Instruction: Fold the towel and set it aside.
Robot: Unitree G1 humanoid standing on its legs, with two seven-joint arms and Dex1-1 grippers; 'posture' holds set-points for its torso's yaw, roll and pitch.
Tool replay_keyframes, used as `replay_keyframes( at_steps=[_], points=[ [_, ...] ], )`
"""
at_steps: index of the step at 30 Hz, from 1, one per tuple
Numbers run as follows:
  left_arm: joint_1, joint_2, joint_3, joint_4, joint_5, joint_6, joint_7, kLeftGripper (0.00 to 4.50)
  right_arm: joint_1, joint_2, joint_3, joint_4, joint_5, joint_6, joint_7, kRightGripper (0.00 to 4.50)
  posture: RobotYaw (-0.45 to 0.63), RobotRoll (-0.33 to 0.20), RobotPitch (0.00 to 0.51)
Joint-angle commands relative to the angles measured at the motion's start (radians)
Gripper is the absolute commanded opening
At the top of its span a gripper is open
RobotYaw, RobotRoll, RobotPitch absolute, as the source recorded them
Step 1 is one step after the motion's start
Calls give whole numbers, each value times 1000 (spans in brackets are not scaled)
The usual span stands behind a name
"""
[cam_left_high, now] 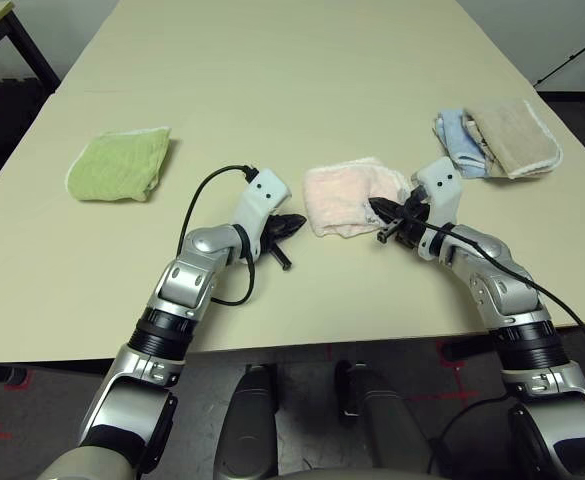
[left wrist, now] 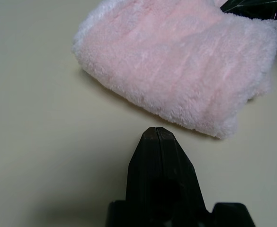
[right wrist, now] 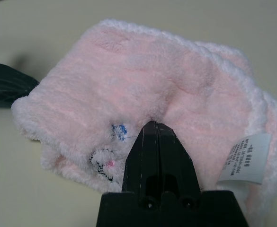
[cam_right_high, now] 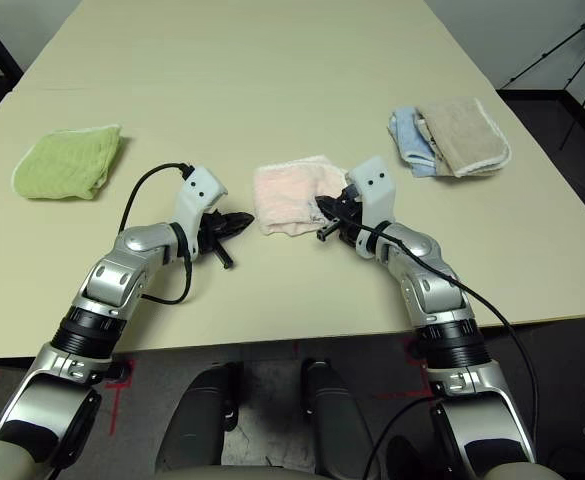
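lying near the middle of the bench (cam_left_high: 272, 80), the towel (cam_left_high: 352, 198) is folded into a small, fairly flat pink packet, its white edging and care tag turned toward the right arm. the right tool (right wrist: 156, 130) has its two black fingers pressed shut, and its tip pushes into the plush by the little embroidered logo (right wrist: 107, 163); i cannot tell whether it pinches a fold of the pile or only rests against it. the left tool (left wrist: 156, 131) is shut too, holding nothing, and sits on the bare bench just beside the towel's near edge, apart from it. the arms flank the packet from either side, which reads as bracketing it to tidy or shift it. a light green cloth (cam_left_high: 122, 163) lies well off to the left, and blue (cam_left_high: 458, 140) and beige (cam_left_high: 517, 135) folded cloths are stacked to the right, likely the set-aside spots.
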Motion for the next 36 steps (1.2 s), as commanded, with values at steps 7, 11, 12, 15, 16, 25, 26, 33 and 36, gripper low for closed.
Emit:
replay_keyframes(
  at_steps=[7,11,12,15,16,25,26,33,36],
  points=[
    [-69,-43,163,-33,-117,34,48,202,-43,-25,-45,-38,32,-17,12,0,138,0,143],
    [-67,-47,268,-144,-235,111,64,1327,-62,-82,-103,-142,107,-6,69,1069,143,0,142],
    [-63,-45,276,-161,-247,121,68,1679,-60,-91,-107,-154,117,-7,76,1411,143,0,142],
    [-30,-31,299,-251,-294,152,65,2868,-23,-135,-127,-202,144,-7,111,2575,145,0,144],
    [-18,-26,308,-280,-314,161,62,3291,-4,-148,-134,-217,150,-10,121,2957,145,0,144],
    [56,15,338,-338,-372,141,63,4500,194,-178,-179,-306,196,-119,178,4476,146,0,142],
    [61,15,336,-335,-371,136,64,4500,220,-180,-182,-306,195,-143,190,4476,142,0,142],
    [74,37,310,-304,-347,116,55,4500,292,-209,-196,-249,207,-267,271,4476,134,0,140],
    [76,45,307,-293,-339,117,65,4500,301,-229,-196,-195,203,-322,311,4476,139,0,140]
  ],
)
